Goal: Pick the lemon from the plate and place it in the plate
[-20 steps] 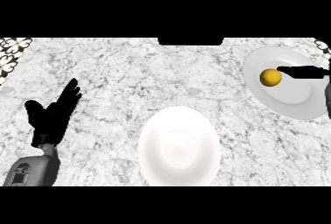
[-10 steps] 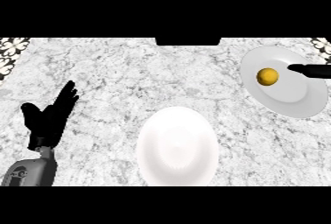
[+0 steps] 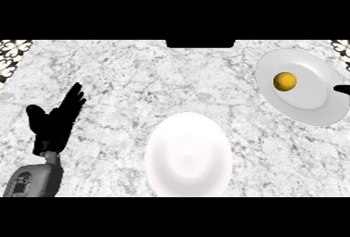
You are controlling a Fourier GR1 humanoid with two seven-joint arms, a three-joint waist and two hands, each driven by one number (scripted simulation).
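Marble counter (image 3: pixel 157 78) fills your head view, white veined with grey, and everything else sits on it. Next in size you have two white plates. One plate (image 3: pixel 188 185) lies near the bottom centre, just ahead of you, and it looks taller than wide. The other plate (image 3: pixel 318 104) sits at the upper right, well apart from the first, and its right side runs close to the view's edge.

On your left you see the grey forearm (image 3: pixel 34 178) coming up from the lower edge, ending in the left hand (image 3: pixel 53 125). That hand rests open with fingers straight and pointing up and slightly right, thumb spread to the side, holding nothing.

You will find the lemon (image 3: pixel 285 81) on the upper-right plate, left of that plate's middle, lying free with nothing touching it.

Smallest of all is the right hand (image 3: pixel 342 88): only a black tip pokes in from the right edge, over the far plate's right part and apart from the lemon. You cannot tell from this sliver how its fingers stand.
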